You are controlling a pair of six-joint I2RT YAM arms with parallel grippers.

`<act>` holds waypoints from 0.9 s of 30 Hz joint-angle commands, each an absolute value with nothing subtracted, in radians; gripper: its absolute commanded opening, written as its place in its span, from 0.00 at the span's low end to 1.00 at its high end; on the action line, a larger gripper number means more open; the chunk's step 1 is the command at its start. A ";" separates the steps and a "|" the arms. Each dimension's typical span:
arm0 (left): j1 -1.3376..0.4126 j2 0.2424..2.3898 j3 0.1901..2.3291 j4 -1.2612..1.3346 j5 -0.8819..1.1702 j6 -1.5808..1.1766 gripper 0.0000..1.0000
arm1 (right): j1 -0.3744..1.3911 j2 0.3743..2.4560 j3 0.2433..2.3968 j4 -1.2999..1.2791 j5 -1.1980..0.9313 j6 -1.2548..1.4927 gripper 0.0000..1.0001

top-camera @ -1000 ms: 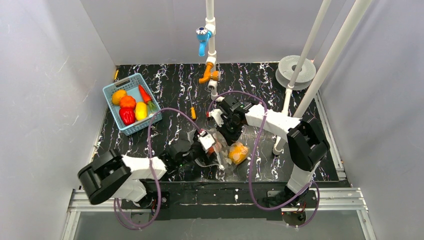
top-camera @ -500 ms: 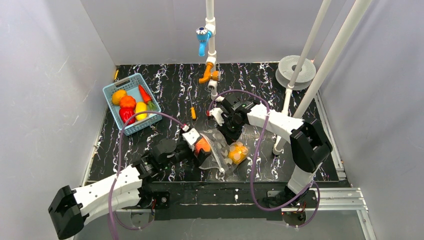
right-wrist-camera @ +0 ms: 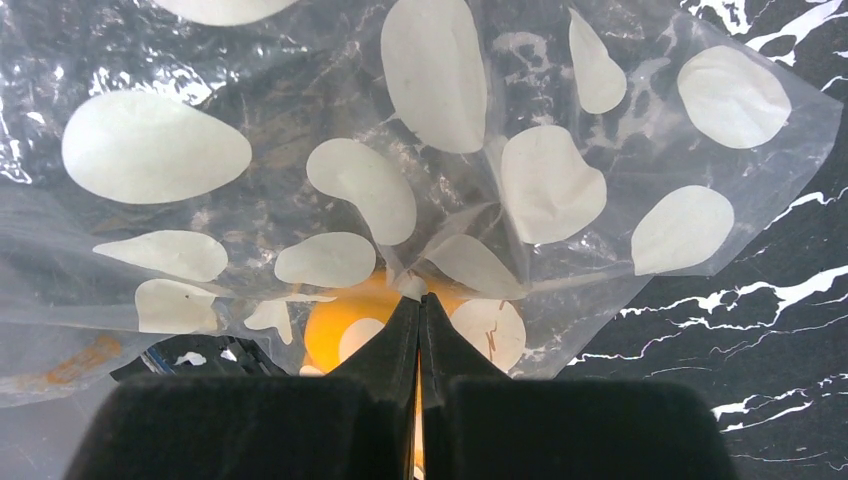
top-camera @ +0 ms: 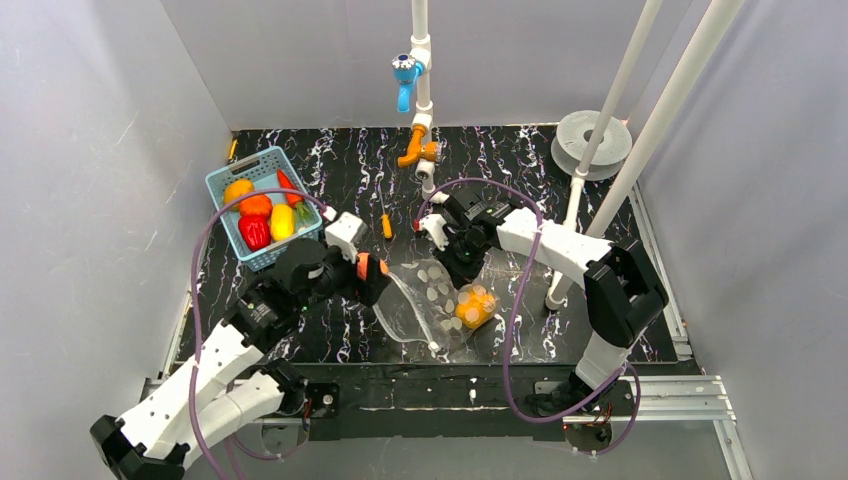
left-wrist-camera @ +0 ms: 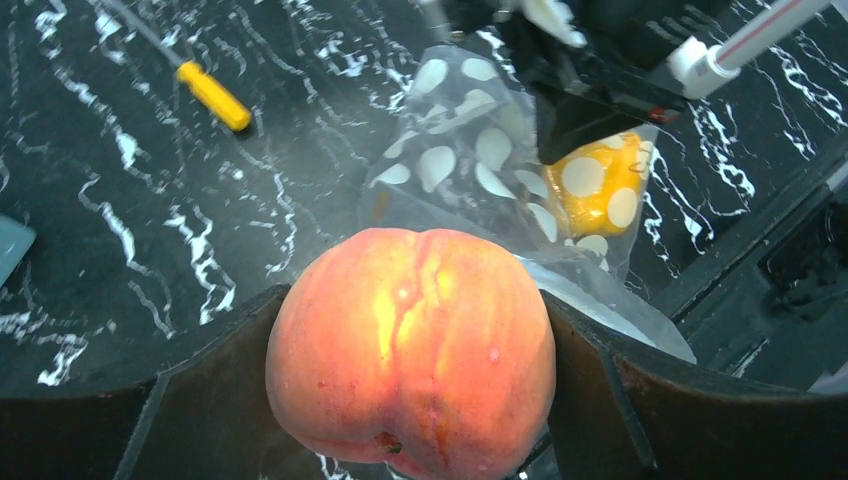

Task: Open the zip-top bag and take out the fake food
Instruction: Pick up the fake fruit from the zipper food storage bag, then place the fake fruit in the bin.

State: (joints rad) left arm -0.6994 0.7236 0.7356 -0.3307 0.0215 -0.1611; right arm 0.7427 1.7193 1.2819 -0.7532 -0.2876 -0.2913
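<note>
The left claw [top-camera: 367, 277] is clamped round a peach [left-wrist-camera: 410, 340], one finger on each flank of the fruit, and the wrist camera looks over the glossy orange-red skin at the worktop [top-camera: 520, 160] below. From above, that claw hangs left of the bag [top-camera: 428, 300], between it and the basket [top-camera: 288, 251], touching neither.

The right claw [right-wrist-camera: 420, 312] is clenched, its two black fingers pressed flat together with a pinch of the bag's clear film caught at their tips. It grips the bag at its far edge, as seen from overhead, and the dotted plastic spreads out from there towards the near edge of the worktop, crinkled and partly flattened. A yellow piece [top-camera: 477, 305] sits inside the bag at its right end, showing through the white dots just below the right claw's fingers in that wrist view. I cannot tell from here whether the bag's mouth is open.

Beyond the left claw, the light blue basket stands at the far left of the black marbled worktop and holds toy food [top-camera: 262, 210]: orange, yellow and red pieces and a carrot. A small screwdriver [top-camera: 386, 225] with an orange handle lies on the worktop between the basket and the right claw, apart from both.
</note>
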 commanded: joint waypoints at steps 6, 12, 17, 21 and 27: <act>-0.367 0.837 0.905 -0.499 0.176 -0.205 0.00 | 0.738 1.680 1.298 -0.749 -0.315 -0.302 0.01; -0.116 1.002 0.963 -0.436 0.217 -0.319 0.00 | 0.738 1.679 1.296 -0.749 -0.325 -0.305 0.01; -0.022 1.113 1.002 -0.392 0.138 -0.385 0.00 | 0.738 1.678 1.299 -0.749 -0.337 -0.305 0.01; 0.018 1.197 1.057 -0.395 0.070 -0.411 0.00 | 0.738 1.684 1.302 -0.753 -0.349 -0.306 0.01; 0.072 1.330 1.141 -0.417 -0.032 -0.451 0.01 | 0.738 1.688 1.305 -0.755 -0.361 -0.305 0.01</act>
